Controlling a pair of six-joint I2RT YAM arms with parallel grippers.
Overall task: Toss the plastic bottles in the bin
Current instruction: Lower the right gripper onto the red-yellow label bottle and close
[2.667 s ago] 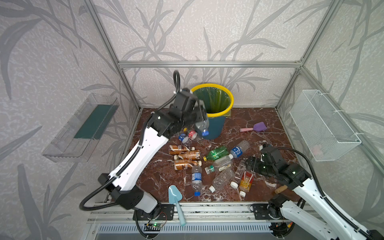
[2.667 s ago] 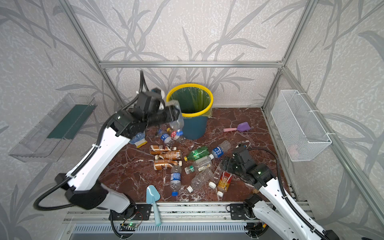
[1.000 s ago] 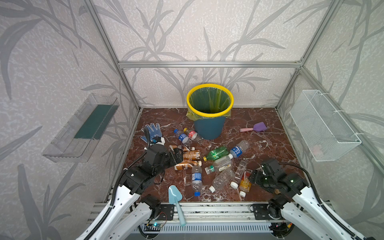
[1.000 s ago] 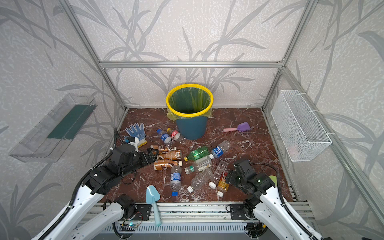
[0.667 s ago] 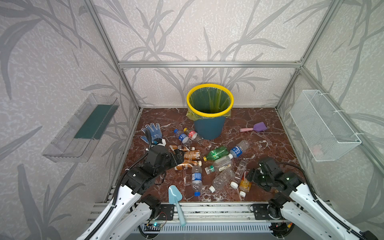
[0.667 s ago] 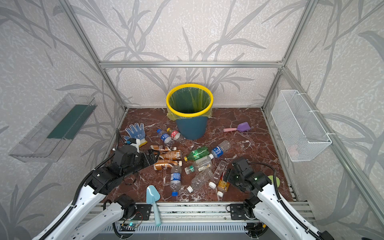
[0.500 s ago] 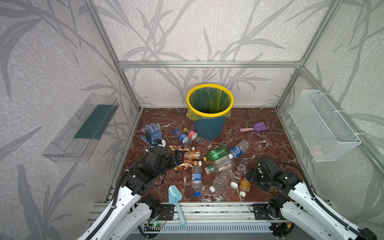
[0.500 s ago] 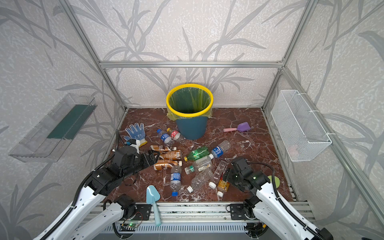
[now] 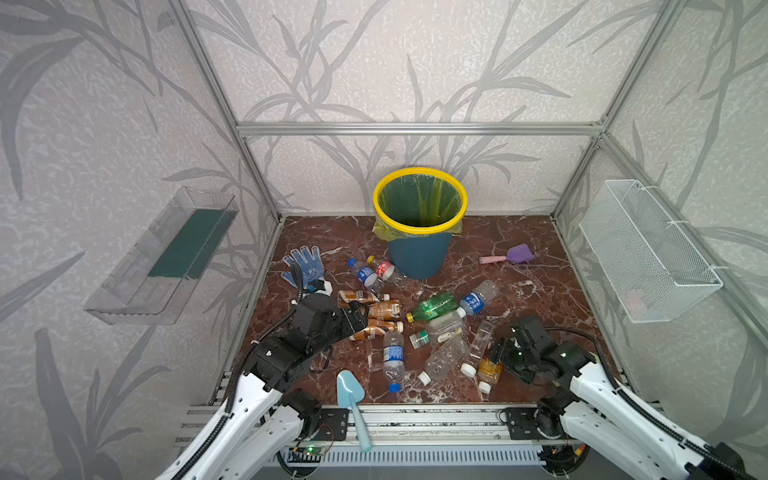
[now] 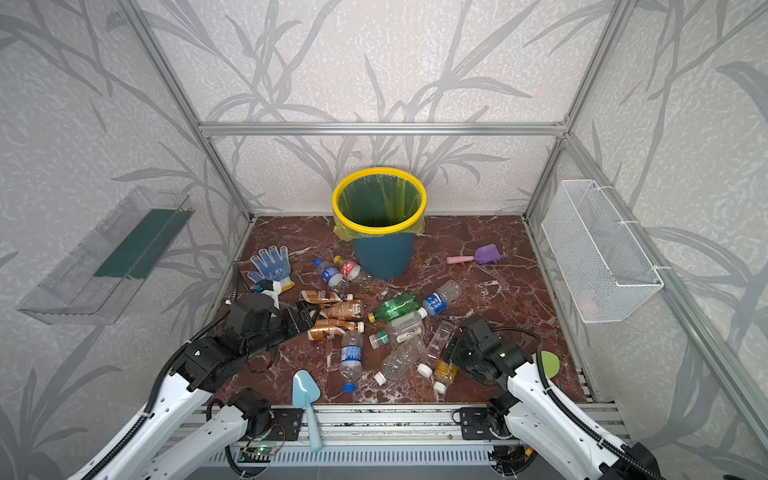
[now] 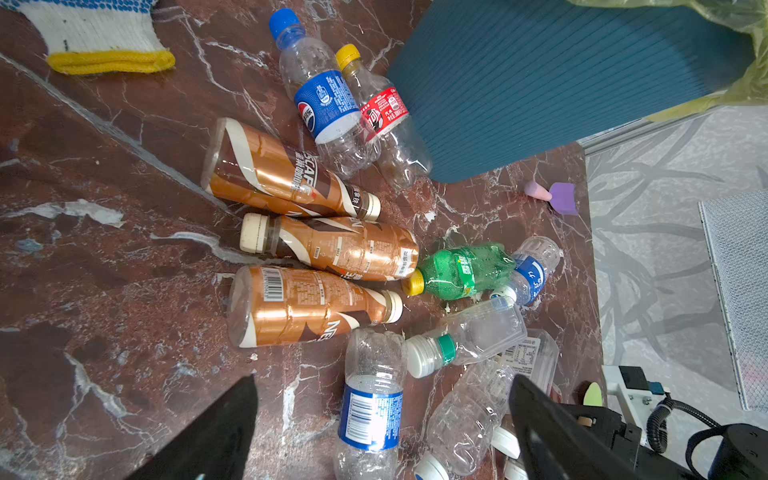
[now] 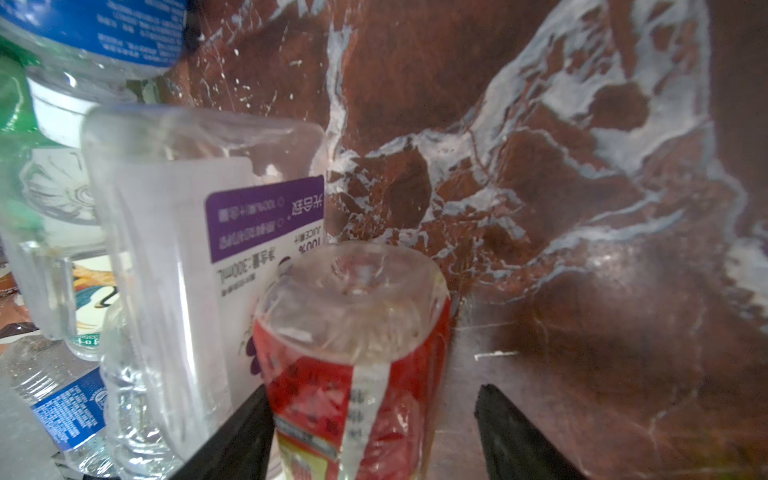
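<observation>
The plastic bottles (image 9: 442, 326) lie on their sides in a loose heap across the middle of the red-brown, white-veined marble floor (image 9: 519, 299), all outside the bin (image 9: 417, 253). The bin stands upright at the far middle against the back wall. It is a round, finely ribbed dark teal tub that tapers downward, with a glossy yellow rim ring and a crinkled green-yellow liner folded over it. Just beside its near-left foot lie a blue-labelled bottle (image 11: 324, 104) with a blue cap and a red-banded bottle (image 11: 380, 112) with a yellow cap, both clear and dented. Nearer lie three brown bottles (image 11: 303, 305) side by side, their shiny coppery wraps creased and their caps cream. A green bottle (image 11: 461, 270) with a yellow cap lies to their right. The left gripper (image 9: 355, 318) hovers at the heap's left edge by the brown bottles, its black fingers spread wide and holding nothing. The right gripper (image 12: 372, 388) sits low at the heap's near right. Its jaws are parted and straddle the base end of a crumpled bottle (image 12: 353, 353) with a red label; one finger lies against it and the other stands off. A square-sided juice bottle (image 12: 174, 249) with a purple-and-white label lies alongside.
</observation>
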